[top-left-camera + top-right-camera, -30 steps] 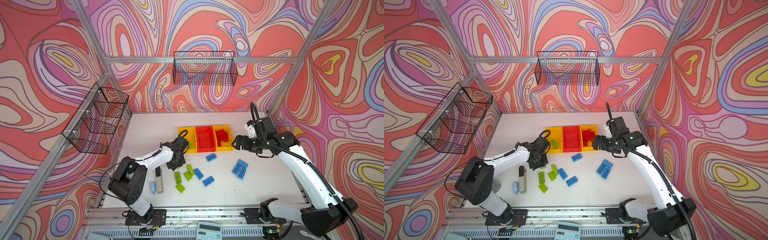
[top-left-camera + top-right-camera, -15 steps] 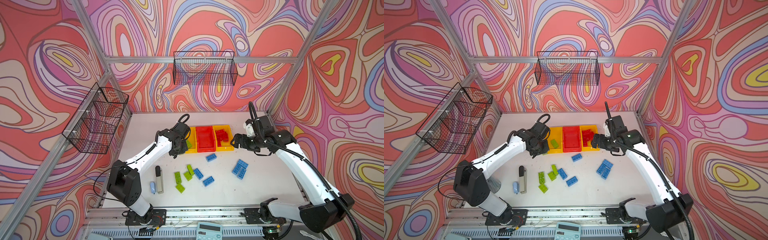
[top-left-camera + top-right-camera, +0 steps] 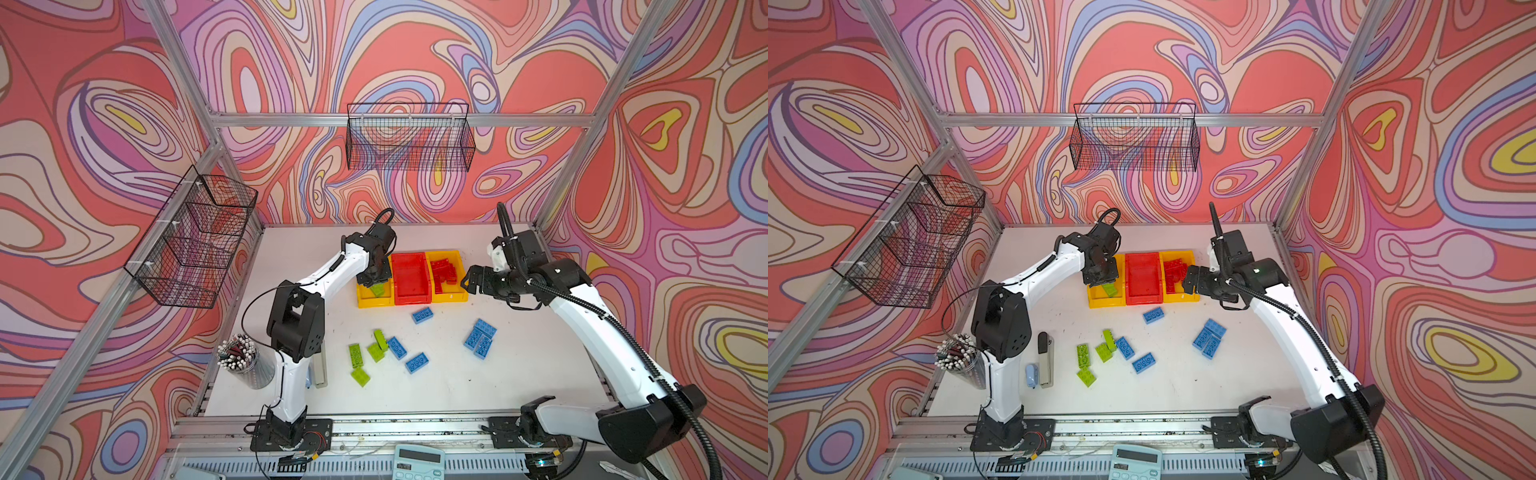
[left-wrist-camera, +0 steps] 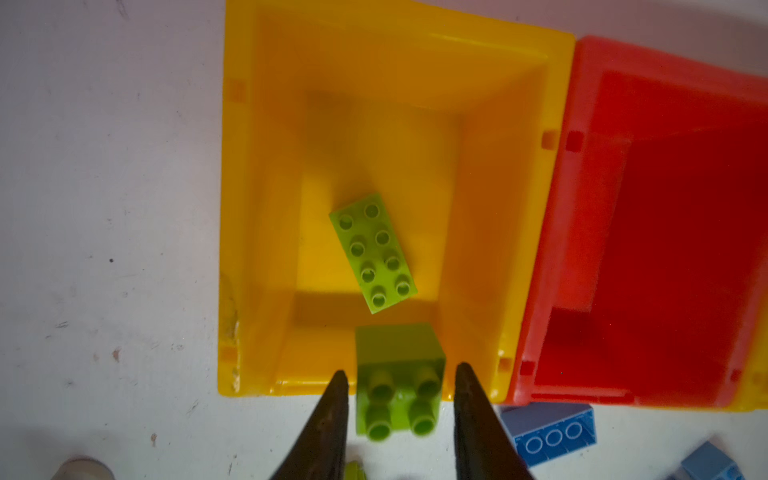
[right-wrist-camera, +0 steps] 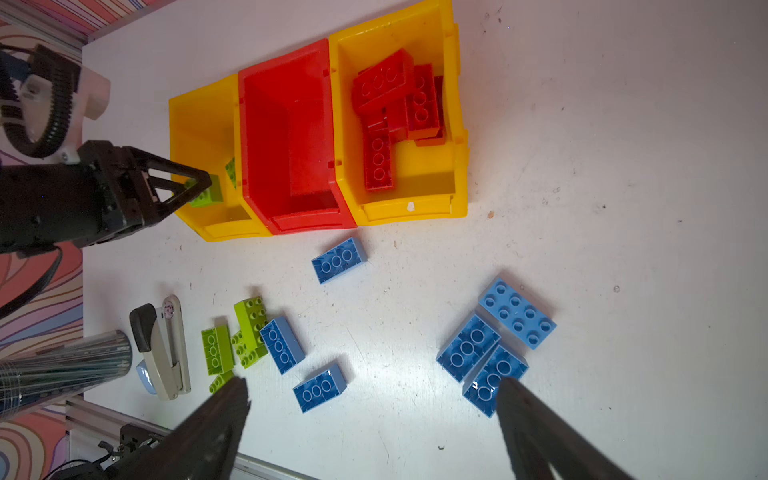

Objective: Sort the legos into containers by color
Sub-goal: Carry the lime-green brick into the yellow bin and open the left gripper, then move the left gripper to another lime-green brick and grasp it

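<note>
Left gripper (image 4: 401, 368), fingers apart, hangs over the leftmost yellow plastic bin (image 4: 257, 208); a small lime green studded brick (image 4: 397, 353) is between them, touching neither. Right gripper (image 5: 372, 380), fingers spread wide, hovers over blue studded bricks (image 5: 338, 259) lying on the white surface (image 5: 623, 166).

Red legos (image 3: 444, 268) piled in yellow container (image 3: 449, 297), blue legos (image 3: 473, 337), green legos (image 3: 354, 355) scattered

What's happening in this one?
The left gripper hangs open over the left yellow bin, a small green brick loose between its jaws; a long green brick lies inside. The right gripper, open, hovers by the right yellow bin of red bricks. The red bin is empty. Blue bricks and green bricks lie on the table.
</note>
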